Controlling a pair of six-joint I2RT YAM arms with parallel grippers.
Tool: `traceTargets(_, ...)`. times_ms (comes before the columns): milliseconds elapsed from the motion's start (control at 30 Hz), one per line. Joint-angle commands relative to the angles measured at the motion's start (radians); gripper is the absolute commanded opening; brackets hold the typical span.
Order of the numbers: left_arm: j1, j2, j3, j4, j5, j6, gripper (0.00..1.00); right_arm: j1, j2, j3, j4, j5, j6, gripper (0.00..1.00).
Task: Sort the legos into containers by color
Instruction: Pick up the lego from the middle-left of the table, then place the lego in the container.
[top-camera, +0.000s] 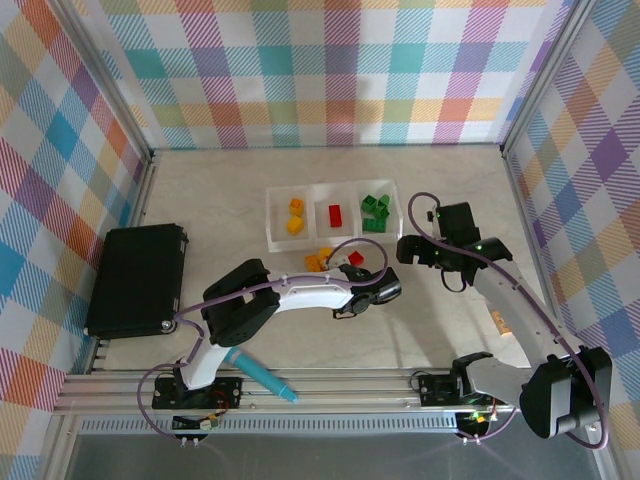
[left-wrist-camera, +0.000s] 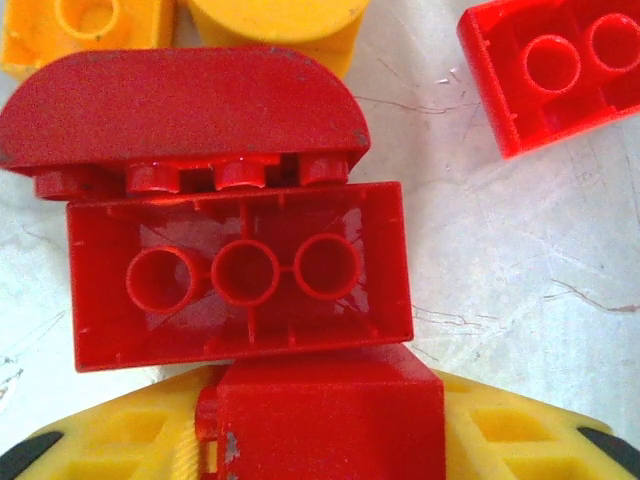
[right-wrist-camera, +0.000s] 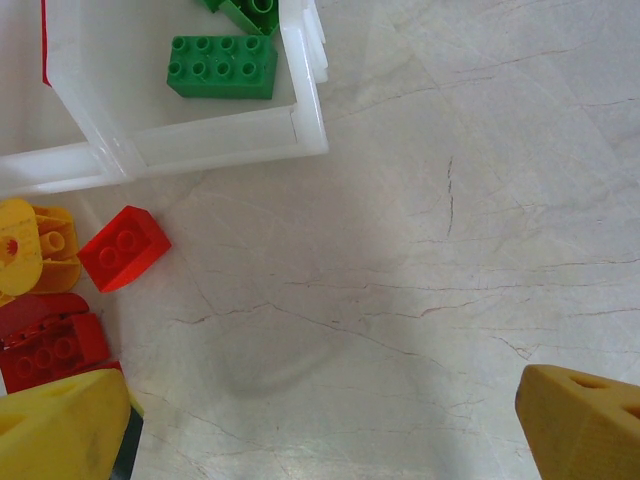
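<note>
Left gripper (top-camera: 375, 296) is closed on a red brick (left-wrist-camera: 330, 420), while few legos (top-camera: 320, 260) are left unsorted beside the part-filled containers (top-camera: 335, 247).

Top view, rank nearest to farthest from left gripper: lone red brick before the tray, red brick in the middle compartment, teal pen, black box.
1. Lone red studded plastic brick, beside the left gripper.
2. Red brick in the white plastic tray's middle compartment, farther back.
3. Teal pen-like cylinder, near edge.
4. Large black box, far left.
</note>
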Motion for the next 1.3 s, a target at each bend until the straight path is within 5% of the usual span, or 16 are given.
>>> traceTargets(0,0.015,-0.036,-0.038,0.081,0.031,0.014,0.39,-0.009,-0.013,-0.008,0.017,-0.013,0.017,0.99)
traceTargets(267,0.006,-0.173,-0.025,0.136,0.007,0.172,0.29,-0.011,-0.013,-0.008,0.019,-0.006,0.019,0.99)
traceTargets(533,0.052,-0.223,0.194,0.023,-0.086,0.5,0.27,-0.013,-0.026,-0.007,0.012,0.02,0.022,0.99)
traceTargets(833,0.216,-0.09,0.429,-0.09,-0.036,0.732,0.29,-0.021,-0.071,-0.012,-0.011,0.12,0.045,0.99)
traceTargets(1267,0.381,0.109,0.616,-0.208,0.04,0.825,0.32,-0.038,-0.103,-0.031,0.01,0.118,0.055,0.99)
